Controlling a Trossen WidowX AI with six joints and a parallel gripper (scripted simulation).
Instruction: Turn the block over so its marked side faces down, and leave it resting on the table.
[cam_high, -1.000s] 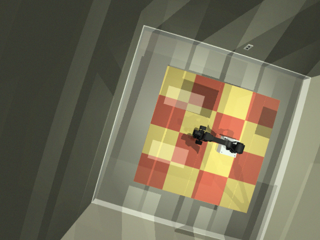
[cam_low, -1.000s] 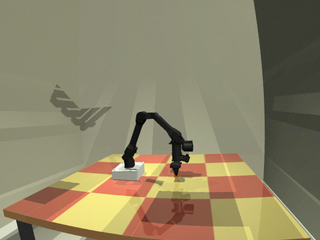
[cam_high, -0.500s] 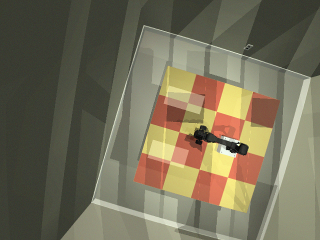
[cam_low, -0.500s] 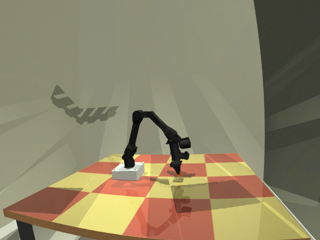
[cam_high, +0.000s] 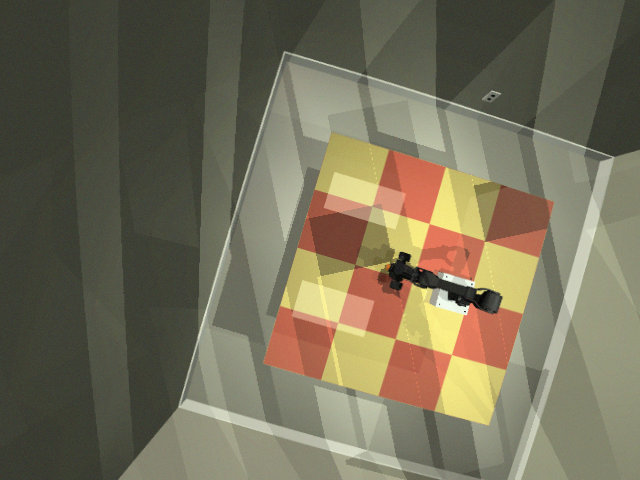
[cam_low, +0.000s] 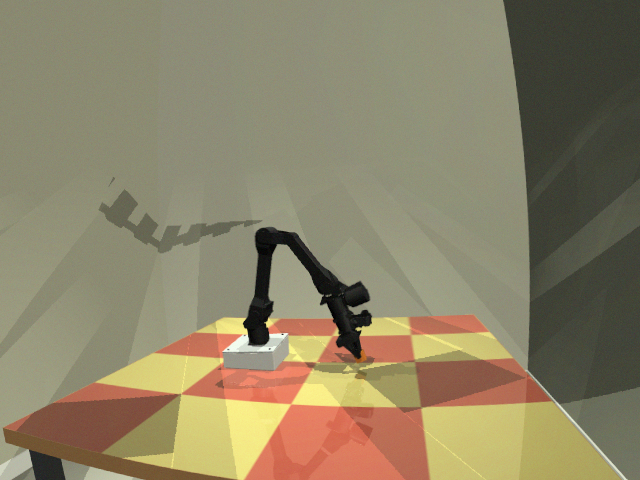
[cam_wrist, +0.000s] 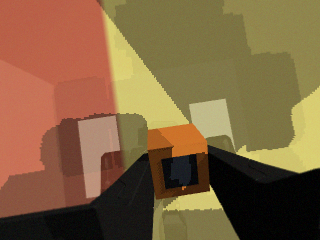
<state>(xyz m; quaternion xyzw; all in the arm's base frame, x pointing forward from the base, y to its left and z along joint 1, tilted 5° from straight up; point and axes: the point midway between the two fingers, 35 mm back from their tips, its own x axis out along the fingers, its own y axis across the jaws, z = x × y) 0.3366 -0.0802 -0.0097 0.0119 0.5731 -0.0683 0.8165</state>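
Pincer (cam_high: 390, 269) (cam_low: 360, 357) (cam_wrist: 175, 156): clamped on orange block (cam_high: 388, 267) (cam_low: 363, 355) (cam_wrist: 179, 137). Dark marked side: facing wrist camera. Grip: done. Turnover, release: outstanding. Clearance above surface (cam_high: 356, 361) (cam_low: 361, 439) (cam_wrist: 135, 95): uncertain.

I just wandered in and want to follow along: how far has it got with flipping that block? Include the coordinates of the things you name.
Done: the gripper (cam_high: 391, 273) (cam_low: 360, 357) (cam_wrist: 175, 156) has gripped the orange block (cam_high: 388, 267) (cam_low: 363, 355) (cam_wrist: 177, 136). In hand: the block, its dark mark (cam_wrist: 181, 171) showing in the wrist view, so not face down. Left: turn it mark down, rest it on the table (cam_high: 465, 382) (cam_low: 361, 439), let go.

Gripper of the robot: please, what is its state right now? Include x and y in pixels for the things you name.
Gripper (cam_high: 388, 270) (cam_low: 360, 357) (cam_wrist: 175, 156): closed, holding the orange block (cam_high: 388, 267) (cam_low: 363, 355) (cam_wrist: 186, 134) between its fingers.
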